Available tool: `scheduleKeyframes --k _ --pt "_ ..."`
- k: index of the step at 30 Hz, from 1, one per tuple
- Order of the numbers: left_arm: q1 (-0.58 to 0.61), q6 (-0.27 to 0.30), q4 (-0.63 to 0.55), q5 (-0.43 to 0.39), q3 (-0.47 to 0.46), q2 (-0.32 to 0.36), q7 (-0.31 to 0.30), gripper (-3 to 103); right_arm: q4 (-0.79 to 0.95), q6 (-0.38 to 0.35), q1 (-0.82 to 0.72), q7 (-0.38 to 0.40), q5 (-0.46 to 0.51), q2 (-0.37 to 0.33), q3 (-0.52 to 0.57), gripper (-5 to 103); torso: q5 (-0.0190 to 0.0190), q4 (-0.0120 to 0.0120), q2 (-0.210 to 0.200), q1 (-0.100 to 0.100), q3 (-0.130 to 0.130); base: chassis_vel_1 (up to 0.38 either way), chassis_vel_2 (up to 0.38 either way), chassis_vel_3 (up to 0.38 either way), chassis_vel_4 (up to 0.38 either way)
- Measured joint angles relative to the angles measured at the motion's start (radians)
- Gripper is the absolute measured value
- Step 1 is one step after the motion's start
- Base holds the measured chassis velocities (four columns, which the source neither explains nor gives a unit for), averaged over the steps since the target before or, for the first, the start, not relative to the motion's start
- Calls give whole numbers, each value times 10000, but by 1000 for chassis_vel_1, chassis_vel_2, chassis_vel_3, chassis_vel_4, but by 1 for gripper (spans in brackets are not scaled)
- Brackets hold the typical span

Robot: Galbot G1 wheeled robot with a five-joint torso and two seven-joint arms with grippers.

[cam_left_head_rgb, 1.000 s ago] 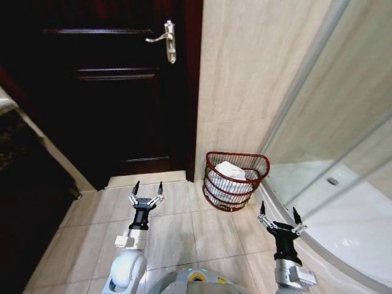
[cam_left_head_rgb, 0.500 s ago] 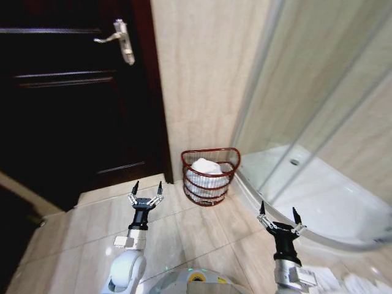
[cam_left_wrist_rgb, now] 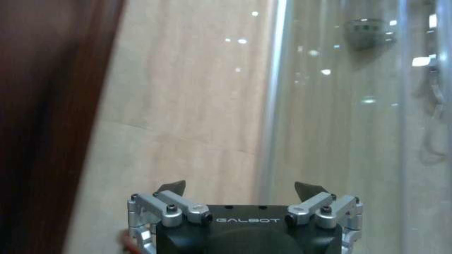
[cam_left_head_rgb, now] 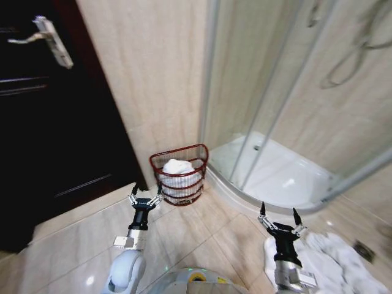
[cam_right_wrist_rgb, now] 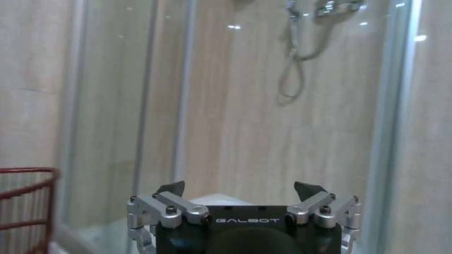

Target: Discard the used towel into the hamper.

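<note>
The hamper (cam_left_head_rgb: pixel 193 149), a red-brown wire basket, stands on the floor against the beige wall, beside the shower tray. A white towel (cam_left_head_rgb: pixel 177 168) lies bundled inside it. Another crumpled white towel (cam_left_head_rgb: pixel 334 263) lies on the floor tiles at the lower right. My left gripper (cam_left_head_rgb: pixel 147 191) is held open and empty just in front of the hamper. My right gripper (cam_left_head_rgb: pixel 278 214) is open and empty too, next to the towel on the floor. In the right wrist view the hamper's rim (cam_right_wrist_rgb: pixel 21 180) shows beside the open right gripper (cam_right_wrist_rgb: pixel 240 188). The left gripper (cam_left_wrist_rgb: pixel 240 188) faces the wall.
A dark wooden door (cam_left_head_rgb: pixel 49 128) with a metal handle (cam_left_head_rgb: pixel 46 37) stands at the left. The glass shower enclosure (cam_left_head_rgb: pixel 288 104) with its raised white tray (cam_left_head_rgb: pixel 288 177) takes up the right. A floor drain (cam_left_head_rgb: pixel 366 250) sits by the floor towel. Bare tiles lie between the arms.
The camera has swung to the right: door and hamper slid left in the picture, and more of the shower and the floor towel came into view. Both arms keep the same pose, open.
</note>
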Motion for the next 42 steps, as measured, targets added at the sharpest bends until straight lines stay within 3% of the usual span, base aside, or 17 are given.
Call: scheduleKeyframes --k 22,35,42 --pt "95 2 -76 86 5 -47 17 100 127 -16 -181 167 -3 -227 -69 100 1 2 2 0 1 -136 -138 -111 -115" --pt "102 -154 -84 38 44 -90 -5 100 93 29 -171 163 -1 -272 -64 100 -1 -5 2 0 4 -290 -267 36 33" --pt "262 -135 -143 -66 189 -94 -51 100 51 57 -169 171 5 -297 -66 100 3 5 3 -1 2 -165 -143 111 110"
